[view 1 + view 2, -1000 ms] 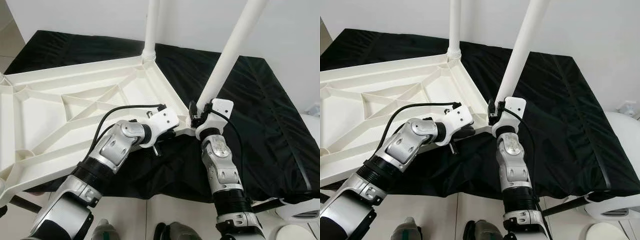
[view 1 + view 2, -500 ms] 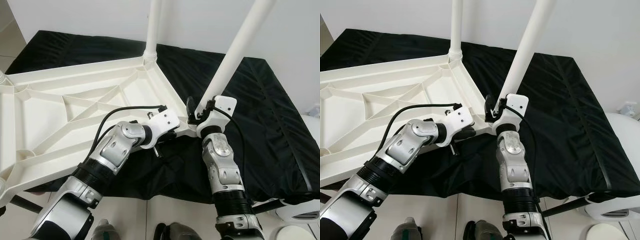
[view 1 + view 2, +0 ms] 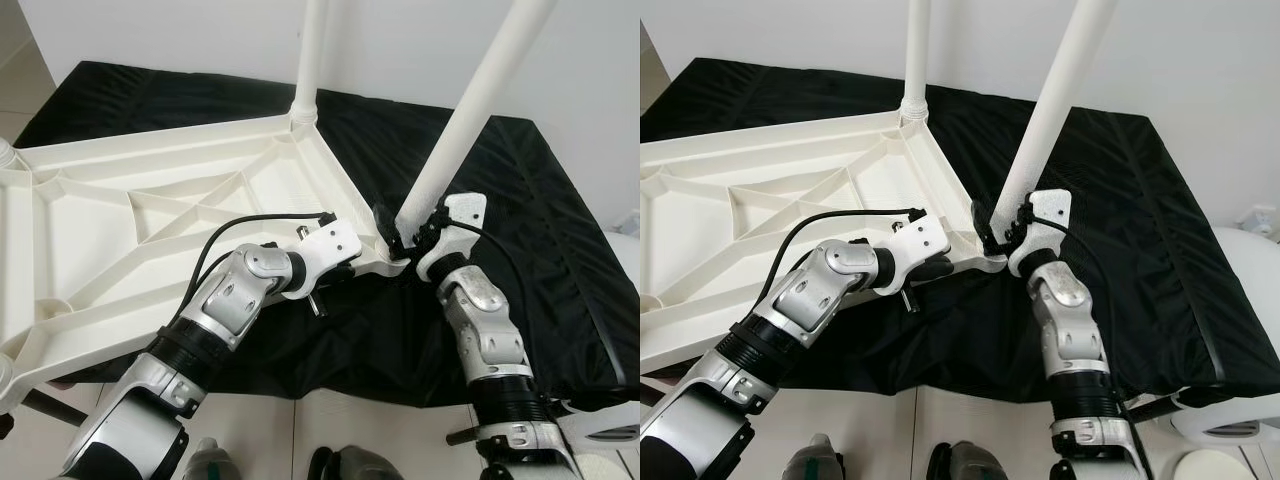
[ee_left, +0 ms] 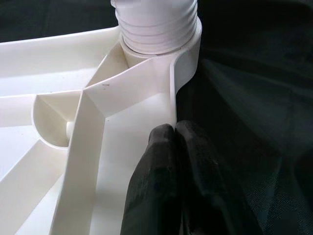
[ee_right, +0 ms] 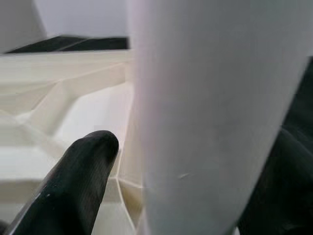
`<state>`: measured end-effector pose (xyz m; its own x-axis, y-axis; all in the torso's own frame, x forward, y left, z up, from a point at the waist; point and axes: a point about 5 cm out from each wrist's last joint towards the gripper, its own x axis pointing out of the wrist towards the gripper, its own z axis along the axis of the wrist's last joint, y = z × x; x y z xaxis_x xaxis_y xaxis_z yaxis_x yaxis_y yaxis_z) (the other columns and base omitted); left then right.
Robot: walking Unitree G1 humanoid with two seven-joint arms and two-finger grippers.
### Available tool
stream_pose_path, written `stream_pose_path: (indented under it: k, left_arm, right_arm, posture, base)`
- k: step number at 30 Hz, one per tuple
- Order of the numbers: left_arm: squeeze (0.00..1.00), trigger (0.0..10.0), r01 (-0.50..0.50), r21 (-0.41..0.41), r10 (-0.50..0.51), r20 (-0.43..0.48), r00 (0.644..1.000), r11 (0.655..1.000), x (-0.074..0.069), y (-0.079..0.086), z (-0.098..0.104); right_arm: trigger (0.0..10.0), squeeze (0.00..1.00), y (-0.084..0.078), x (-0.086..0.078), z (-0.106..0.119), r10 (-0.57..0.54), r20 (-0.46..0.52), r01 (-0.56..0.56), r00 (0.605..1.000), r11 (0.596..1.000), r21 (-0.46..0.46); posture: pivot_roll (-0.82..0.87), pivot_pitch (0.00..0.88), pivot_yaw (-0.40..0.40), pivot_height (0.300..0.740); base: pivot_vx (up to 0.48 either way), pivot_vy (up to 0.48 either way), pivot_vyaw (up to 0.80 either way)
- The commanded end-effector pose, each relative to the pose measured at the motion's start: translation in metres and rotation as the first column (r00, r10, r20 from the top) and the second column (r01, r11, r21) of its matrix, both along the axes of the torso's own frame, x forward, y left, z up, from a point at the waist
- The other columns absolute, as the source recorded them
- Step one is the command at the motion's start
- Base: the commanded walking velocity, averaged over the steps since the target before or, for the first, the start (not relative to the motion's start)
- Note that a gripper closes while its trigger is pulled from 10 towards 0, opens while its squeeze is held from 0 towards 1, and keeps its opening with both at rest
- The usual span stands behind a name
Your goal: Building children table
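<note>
Gripping leg: neither tool

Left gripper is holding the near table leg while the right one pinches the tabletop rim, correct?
No. The right gripper is open around the near leg, fingers either side in the right wrist view; the left gripper is shut on the tabletop rim, per the left wrist view.

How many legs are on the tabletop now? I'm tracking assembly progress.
2. One leg stands upright in the far corner socket; the other leg leans at the near corner, with the right gripper open around it. A left-edge nub may be another; corners are out of frame.
</note>
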<state>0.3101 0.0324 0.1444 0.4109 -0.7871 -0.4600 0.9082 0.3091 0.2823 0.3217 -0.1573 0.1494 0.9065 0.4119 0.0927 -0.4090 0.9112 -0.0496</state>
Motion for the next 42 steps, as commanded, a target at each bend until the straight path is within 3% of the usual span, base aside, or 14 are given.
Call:
stream_pose_path:
  k: [1, 6, 11, 20, 21, 22, 23, 24, 35, 36, 42]
  left_arm:
    - [0.00, 10.0, 0.048, -0.005, -0.048, -0.010, 0.999, 0.999, -0.007, -0.009, -0.003]
    - [0.00, 10.0, 0.047, -0.004, -0.047, -0.011, 0.999, 0.999, -0.007, -0.009, -0.003]
    - [0.00, 10.0, 0.040, -0.002, -0.040, -0.010, 0.999, 0.999, -0.006, -0.008, -0.002]
    - [0.00, 10.0, 0.034, -0.006, -0.034, -0.009, 0.999, 0.999, -0.005, -0.007, -0.001]
    - [0.00, 10.0, 0.034, -0.006, -0.034, -0.009, 0.999, 0.999, -0.005, -0.007, -0.001]
    - [0.00, 10.0, 0.034, -0.006, -0.034, -0.009, 0.999, 0.999, -0.005, -0.007, -0.001]
    - [0.00, 10.0, 0.034, -0.005, -0.034, -0.008, 0.999, 0.999, -0.005, -0.007, 0.000]
    - [0.00, 10.0, 0.034, -0.005, -0.034, -0.008, 0.999, 0.999, -0.005, -0.007, 0.000]
    - [0.00, 10.0, 0.030, -0.004, -0.030, -0.008, 1.000, 1.000, -0.005, -0.005, 0.001]
    - [0.00, 10.0, 0.029, -0.004, -0.029, -0.008, 1.000, 1.000, -0.005, -0.005, 0.001]
    - [0.00, 10.0, 0.029, -0.006, -0.029, -0.008, 1.000, 1.000, -0.005, -0.006, 0.001]
  right_arm:
    - [10.0, 0.00, -0.006, 0.001, 0.000, 0.037, 0.001, -0.037, 0.999, 0.999, -0.002]
    - [10.0, 0.00, -0.011, 0.003, 0.000, 0.064, -0.009, -0.064, 0.998, 0.998, -0.017]
    - [10.0, 0.00, -0.027, 0.003, -0.003, 0.261, -0.084, -0.268, 0.962, 0.959, -0.097]
    - [10.0, 0.00, -0.043, 0.008, -0.004, 0.343, -0.140, -0.358, 0.929, 0.929, -0.098]
    - [4.8, 0.00, -0.044, 0.009, -0.005, 0.345, -0.150, -0.361, 0.927, 0.928, -0.094]
    - [4.8, 0.00, -0.044, 0.009, -0.005, 0.345, -0.150, -0.361, 0.927, 0.928, -0.094]
    - [4.0, 0.00, -0.045, 0.010, -0.006, 0.349, -0.155, -0.365, 0.924, 0.927, -0.089]
    - [0.0, 0.00, -0.046, 0.011, -0.007, 0.347, -0.160, -0.363, 0.924, 0.928, -0.083]
    - [0.0, 0.00, -0.045, 0.012, -0.006, 0.367, -0.154, -0.382, 0.917, 0.920, -0.084]
    - [10.0, 0.00, -0.044, 0.011, -0.005, 0.369, -0.149, -0.383, 0.918, 0.920, -0.081]
    - [10.0, 0.00, -0.037, 0.007, -0.003, 0.370, -0.122, -0.381, 0.921, 0.922, -0.074]
  posture:
    - [0.06, 0.010, -0.106, 0.740]
    - [0.06, 0.011, -0.103, 0.740]
    - [0.06, 0.021, -0.100, 0.740]
    - [0.06, 0.028, -0.097, 0.740]
    - [0.06, 0.030, -0.095, 0.740]
    - [0.06, 0.030, -0.095, 0.740]
    - [0.06, 0.029, -0.094, 0.740]
    - [0.07, 0.032, -0.094, 0.740]
    - [0.07, 0.033, -0.096, 0.740]
    - [0.07, 0.033, -0.097, 0.740]
    - [0.06, 0.034, -0.097, 0.740]
  base:
    - [0.000, 0.000, 0.00]
    - [0.000, 0.000, 0.00]
    - [0.000, 0.000, 0.00]
    - [0.000, 0.000, 0.00]
    - [0.000, 0.000, 0.00]
    - [0.000, 0.000, 0.00]
    - [0.000, 0.000, 0.00]
    - [0.000, 0.000, 0.00]
    - [0.000, 0.000, 0.00]
    - [0.000, 0.000, 0.00]
    - [0.000, 0.000, 0.00]
